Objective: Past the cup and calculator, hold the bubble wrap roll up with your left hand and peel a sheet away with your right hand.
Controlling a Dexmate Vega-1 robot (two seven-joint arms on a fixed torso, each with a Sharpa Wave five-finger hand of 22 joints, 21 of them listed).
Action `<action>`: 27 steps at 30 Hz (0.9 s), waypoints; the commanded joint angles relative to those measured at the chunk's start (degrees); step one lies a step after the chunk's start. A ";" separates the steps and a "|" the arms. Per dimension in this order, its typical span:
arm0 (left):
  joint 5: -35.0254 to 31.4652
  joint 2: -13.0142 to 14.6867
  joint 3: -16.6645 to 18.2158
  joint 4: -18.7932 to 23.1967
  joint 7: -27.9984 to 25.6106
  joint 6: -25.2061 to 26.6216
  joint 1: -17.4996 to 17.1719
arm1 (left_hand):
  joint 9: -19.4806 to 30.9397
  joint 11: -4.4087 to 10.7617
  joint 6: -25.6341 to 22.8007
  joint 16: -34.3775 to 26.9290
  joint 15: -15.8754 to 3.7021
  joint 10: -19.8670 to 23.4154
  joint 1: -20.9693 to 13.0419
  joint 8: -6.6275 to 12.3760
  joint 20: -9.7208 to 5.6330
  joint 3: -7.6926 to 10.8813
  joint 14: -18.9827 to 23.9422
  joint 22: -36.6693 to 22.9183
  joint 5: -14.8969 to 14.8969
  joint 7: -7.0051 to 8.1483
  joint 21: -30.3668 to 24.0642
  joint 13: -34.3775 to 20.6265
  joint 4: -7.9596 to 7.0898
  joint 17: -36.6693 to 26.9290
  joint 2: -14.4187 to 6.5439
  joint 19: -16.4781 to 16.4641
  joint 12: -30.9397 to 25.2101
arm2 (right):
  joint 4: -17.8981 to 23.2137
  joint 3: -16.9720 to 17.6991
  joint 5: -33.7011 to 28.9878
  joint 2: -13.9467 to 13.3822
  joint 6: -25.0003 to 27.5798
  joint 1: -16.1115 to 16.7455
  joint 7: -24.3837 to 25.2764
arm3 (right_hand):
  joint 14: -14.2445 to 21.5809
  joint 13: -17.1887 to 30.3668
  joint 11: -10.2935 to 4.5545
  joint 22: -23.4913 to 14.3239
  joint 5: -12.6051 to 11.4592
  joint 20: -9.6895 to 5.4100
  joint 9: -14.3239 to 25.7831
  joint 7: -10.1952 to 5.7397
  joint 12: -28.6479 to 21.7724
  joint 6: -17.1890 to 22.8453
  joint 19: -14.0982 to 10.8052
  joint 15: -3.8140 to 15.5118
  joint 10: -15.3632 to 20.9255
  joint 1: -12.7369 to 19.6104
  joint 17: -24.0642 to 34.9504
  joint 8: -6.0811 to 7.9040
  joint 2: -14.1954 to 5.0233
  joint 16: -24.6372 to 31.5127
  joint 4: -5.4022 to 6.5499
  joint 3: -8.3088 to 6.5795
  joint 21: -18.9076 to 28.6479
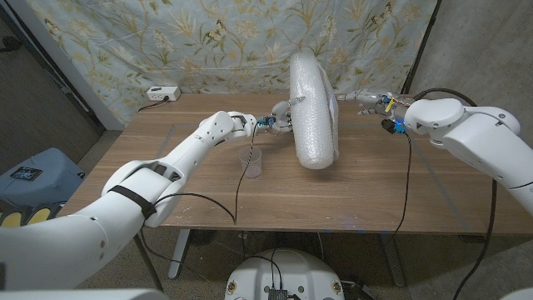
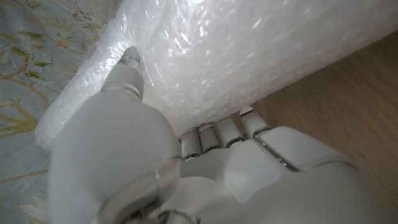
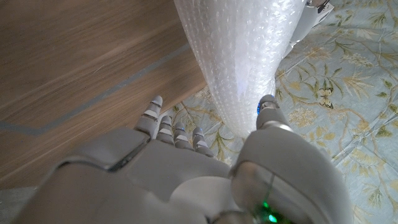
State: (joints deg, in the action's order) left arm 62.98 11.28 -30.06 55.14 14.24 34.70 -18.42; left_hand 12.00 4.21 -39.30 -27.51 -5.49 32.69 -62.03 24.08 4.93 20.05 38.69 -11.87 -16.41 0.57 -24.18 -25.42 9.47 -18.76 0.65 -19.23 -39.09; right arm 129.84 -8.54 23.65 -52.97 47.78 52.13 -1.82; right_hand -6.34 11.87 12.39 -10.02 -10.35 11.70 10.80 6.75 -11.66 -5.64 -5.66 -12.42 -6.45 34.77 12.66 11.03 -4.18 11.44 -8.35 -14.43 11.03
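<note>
A large white roll of bubble wrap [image 1: 313, 110] is held up in the upper middle of the head view, above the far part of the brown wooden bench [image 1: 358, 187]. The robot's left hand [image 1: 277, 117] grips its left side, thumb and fingers [image 2: 214, 134] pressed into the plastic. The right hand [image 1: 366, 102] hovers just right of the roll with fingers [image 3: 163, 129] spread and holding nothing, while a clear plastic cup [image 1: 251, 162] stands lower left of the roll.

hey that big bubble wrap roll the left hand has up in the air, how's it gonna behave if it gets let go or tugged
Bubble wrap roll: likely light for its bulk. It is held in the air, so it may drop without the left hand. The glossy surface looks slippery and soft, probably denting under fingers.
</note>
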 commanded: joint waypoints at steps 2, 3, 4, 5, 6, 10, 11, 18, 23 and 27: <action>0.82 0.30 0.44 1.69 -2.31 1.52 -0.62 | 6.64 0.65 -2.84 -0.31 0.19 1.50 -5.13 5.74 0.40 0.69 0.55 -0.09 -3.23 -2.10 -0.44 -8.25 -0.15 -0.15 -5.98 -0.57 0.03 | 1.52 -4.67 -0.34 -1.20 8.14 -6.10 -1.20 | -0.96 0.20 0.32 -0.15 -0.22 0.22 0.29 5.26 -0.23 -1.22 0.66 -0.07 -1.06 -0.03 0.19 0.24 -0.34 0.37 0.12 0.72 0.40; 0.96 0.29 0.51 1.78 -2.53 1.72 -0.66 | 6.67 0.55 -2.87 -0.36 0.19 1.56 -5.10 5.76 0.38 0.67 0.69 -0.09 -3.25 -2.09 -0.47 -8.26 -0.16 -0.13 -5.95 -0.62 0.03 | 1.68 -4.98 -0.42 -1.34 8.43 -6.37 -1.28 | -1.06 0.20 0.32 -0.15 -0.23 0.22 0.29 5.27 -0.24 -1.37 0.79 -0.07 -1.16 -0.02 0.19 0.24 -0.36 0.37 0.12 0.79 0.39; 1.00 0.31 0.51 1.94 -2.71 1.86 -0.72 | 6.70 0.70 -2.91 -0.39 0.26 1.74 -5.06 5.79 0.35 0.66 0.81 -0.10 -3.29 -2.13 -0.47 -8.24 -0.18 -0.10 -5.93 -0.60 0.02 | 1.78 -5.26 -0.36 -1.22 9.08 -6.75 -1.27 | -1.13 0.21 0.32 -0.15 -0.23 0.22 0.29 5.27 -0.24 -1.46 0.83 -0.07 -1.21 -0.03 0.18 0.24 -0.36 0.36 0.12 0.84 0.40; 1.07 0.30 0.55 2.02 -2.79 1.88 -0.78 | 6.73 0.56 -2.91 -0.44 0.30 1.69 -5.14 5.80 0.40 0.66 0.83 -0.10 -3.32 -2.14 -0.50 -8.25 -0.13 -0.12 -5.92 -0.64 0.08 | 1.84 -5.62 -0.36 -1.12 9.66 -7.15 -1.26 | -1.20 0.21 0.32 -0.16 -0.22 0.22 0.28 5.27 -0.24 -1.62 0.89 -0.07 -1.30 -0.05 0.18 0.22 -0.42 0.36 0.15 0.90 0.41; 1.17 0.30 0.59 2.25 -3.09 2.05 -0.88 | 6.74 0.56 -2.95 -0.46 0.33 1.68 -5.16 5.82 0.37 0.68 0.83 -0.10 -3.34 -2.16 -0.51 -8.25 -0.14 -0.14 -5.96 -0.65 0.09 | 1.89 -6.37 -0.58 -1.17 10.20 -7.80 -1.33 | -1.30 0.21 0.32 -0.16 -0.20 0.21 0.28 5.27 -0.25 -1.83 0.93 -0.07 -1.36 -0.08 0.18 0.21 -0.48 0.36 0.17 0.97 0.42; 1.44 0.11 0.75 2.32 -3.18 1.87 -1.17 | 6.76 0.56 -3.13 -0.61 0.27 1.88 -5.21 5.88 0.38 0.60 0.95 -0.11 -3.42 -2.10 -0.57 -8.32 -0.09 -0.18 -5.83 -0.70 0.11 | 1.46 -9.13 -1.22 -0.90 11.79 -10.45 -1.74 | -3.15 0.37 0.33 -0.21 -0.04 0.21 0.37 5.27 -0.31 -3.87 2.80 -0.09 -3.19 -1.34 0.36 0.27 -1.47 0.38 0.37 1.47 0.46; 1.44 0.11 0.78 2.46 -3.24 1.75 -1.28 | 6.75 0.69 -3.16 -0.66 0.28 1.94 -5.20 5.88 0.37 0.58 1.01 -0.11 -3.45 -2.05 -0.59 -8.34 -0.11 -0.20 -5.84 -0.71 0.12 | 1.29 -9.92 -1.46 -0.82 12.13 -11.19 -1.86 | -3.20 0.37 0.33 -0.22 -0.04 0.21 0.37 5.27 -0.30 -3.93 2.83 -0.09 -3.27 -1.36 0.36 0.28 -1.50 0.38 0.36 1.49 0.47; 1.54 0.34 0.98 2.96 -3.70 1.56 -1.68 | 6.86 0.35 -3.23 -0.77 0.34 2.05 -5.34 5.93 0.48 0.60 1.12 -0.13 -3.65 -2.22 -0.68 -8.47 -0.07 -0.17 -5.82 -0.74 0.23 | 0.02 -14.19 -2.31 -0.18 13.87 -15.70 -3.31 | -3.67 0.37 0.33 -0.22 -0.05 0.21 0.36 5.27 -0.32 -4.64 3.10 -0.08 -3.95 -1.57 0.37 0.26 -1.68 0.40 0.31 1.67 0.51; 1.45 0.28 1.19 3.14 -4.58 0.97 -1.92 | 6.93 0.48 -3.26 -0.87 0.38 2.17 -5.41 5.95 0.47 0.55 1.17 -0.14 -3.77 -2.24 -0.73 -8.57 -0.03 -0.18 -5.71 -0.74 0.29 | -0.43 -16.82 -2.75 0.09 15.16 -18.89 -4.71 | -3.85 0.36 0.33 -0.22 -0.05 0.21 0.36 5.27 -0.30 -4.99 3.15 -0.09 -4.35 -1.73 0.39 0.26 -1.81 0.42 0.35 1.75 0.53; 1.41 0.07 1.20 3.02 -4.95 0.75 -1.85 | 6.94 0.48 -3.35 -0.95 0.38 2.32 -5.48 5.97 0.49 0.55 1.17 -0.14 -3.88 -2.20 -0.76 -8.63 -0.03 -0.21 -5.74 -0.71 0.32 | -0.74 -18.19 -2.93 0.42 15.31 -20.41 -5.53 | -3.94 0.36 0.33 -0.23 -0.05 0.21 0.36 5.28 -0.31 -5.05 3.16 -0.09 -4.46 -1.86 0.40 0.27 -1.87 0.42 0.39 1.80 0.54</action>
State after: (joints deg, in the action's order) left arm 64.35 11.53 -29.13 57.85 10.47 36.21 -19.94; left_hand 11.99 3.81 -39.84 -28.01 -5.12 33.52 -62.03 24.08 5.33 20.05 39.52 -11.86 -16.41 0.11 -24.63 -25.43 9.47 -18.77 0.64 -19.65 -38.64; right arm 130.09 -21.50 21.71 -53.35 60.36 37.57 -4.99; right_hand -9.59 12.18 12.57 -10.01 -10.35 11.87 11.08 6.75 -11.66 -9.44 -3.01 -12.39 -9.68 33.25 12.93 11.03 -5.69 11.71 -7.89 -12.88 11.27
